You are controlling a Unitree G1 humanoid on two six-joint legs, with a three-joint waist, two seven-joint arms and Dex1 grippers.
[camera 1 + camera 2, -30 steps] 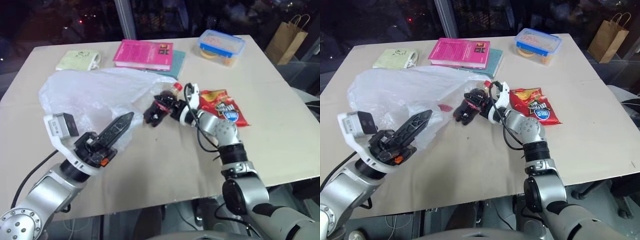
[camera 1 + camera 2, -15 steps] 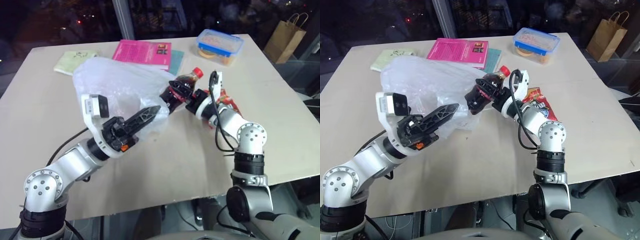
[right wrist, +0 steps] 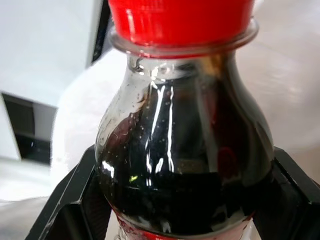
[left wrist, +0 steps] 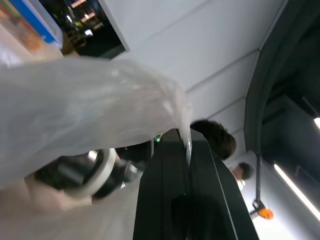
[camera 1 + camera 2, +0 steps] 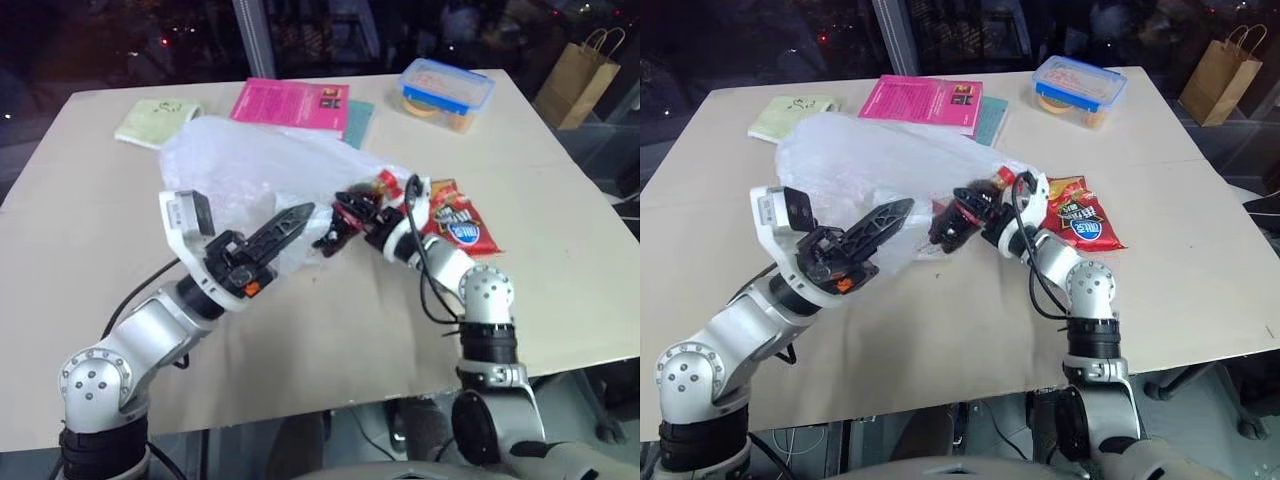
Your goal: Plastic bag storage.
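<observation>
The plastic bag [image 5: 245, 165], thin and translucent white, is bunched up at mid-table. My left gripper [image 5: 292, 217] is shut on a fold of its film [image 4: 184, 131], holding that edge up off the table. Just to its right, my right gripper [image 5: 335, 228] is shut on a dark cola bottle [image 5: 962, 212] with a red cap [image 3: 180, 20]. The bottle lies tilted, base toward the bag, with black fingers [image 3: 75, 200] on both sides of its body. Bag film drapes close behind the bottle; I cannot tell whether the base is inside the bag.
A red snack packet [image 5: 462, 225] lies right of the bottle. At the back are a pink book [image 5: 290, 103], a blue-lidded food box [image 5: 445, 90] and a pale green cloth [image 5: 155, 122]. A brown paper bag [image 5: 573, 80] stands beyond the table. A person's head [image 4: 214, 142] is in the left wrist view.
The left gripper has lifted the bag's edge up and to the right, bunching the bag. The right gripper raised the bottle, then brought it down beside the held edge.
</observation>
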